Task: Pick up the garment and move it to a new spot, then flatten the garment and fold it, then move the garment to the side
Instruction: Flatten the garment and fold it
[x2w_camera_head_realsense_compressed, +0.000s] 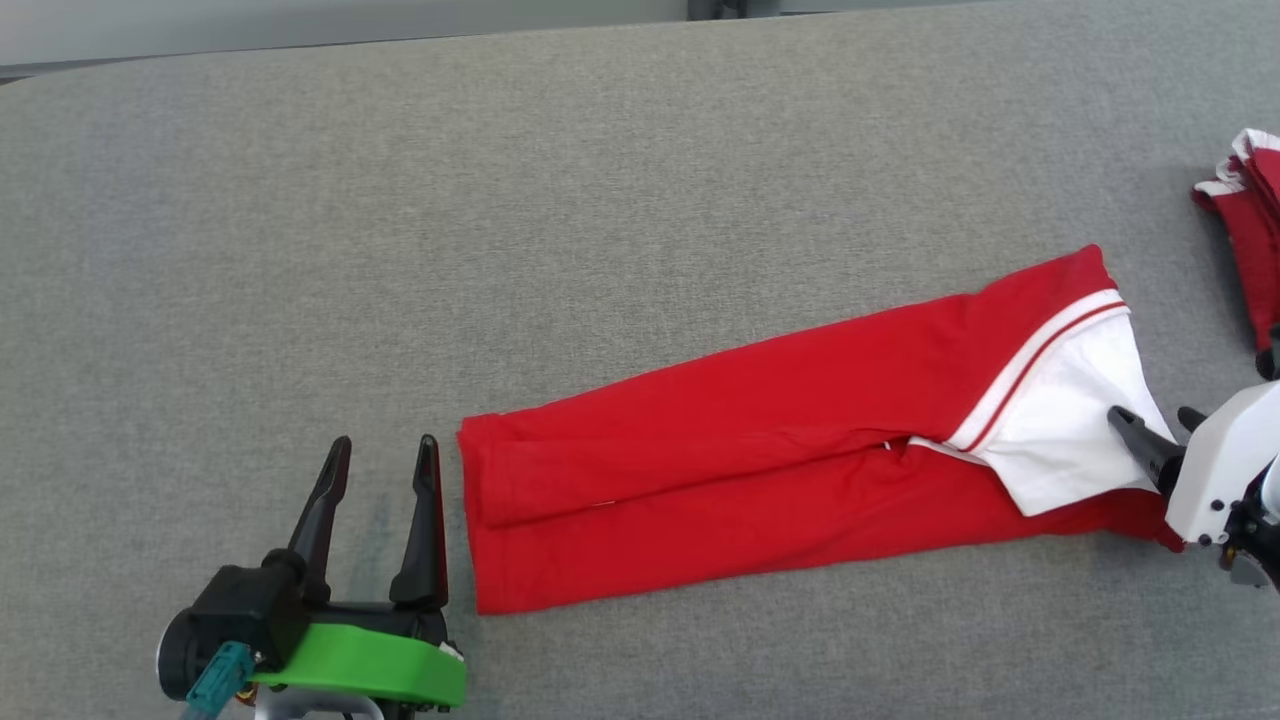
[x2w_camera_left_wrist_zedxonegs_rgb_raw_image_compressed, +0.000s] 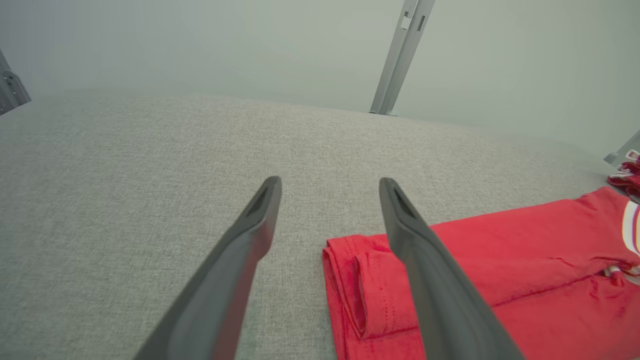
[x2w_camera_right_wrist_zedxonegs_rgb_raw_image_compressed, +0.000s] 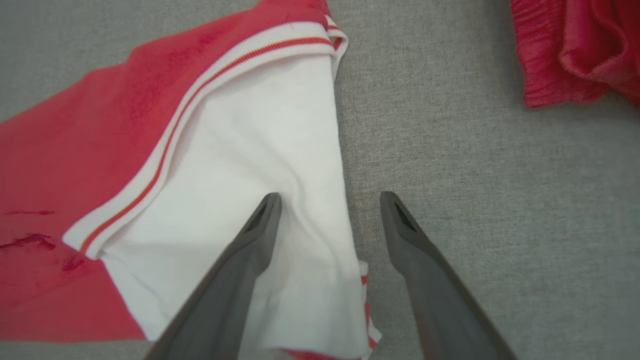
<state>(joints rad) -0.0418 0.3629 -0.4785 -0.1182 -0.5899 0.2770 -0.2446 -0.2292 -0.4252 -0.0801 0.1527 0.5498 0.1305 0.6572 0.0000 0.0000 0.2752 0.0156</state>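
Observation:
The garment is red with a white collar part and a white-and-red stripe. It lies folded into a long band across the grey surface, slanting up to the right. My left gripper stands open just left of the band's left end, holding nothing. My right gripper is open at the band's right end, above the white part, with one finger over the cloth and the other over bare grey fabric. Neither gripper holds the cloth.
A second red and white garment lies bunched at the right edge, also at the top right of the right wrist view. The grey fabric surface stretches wide to the left and back. A metal post stands beyond the far edge.

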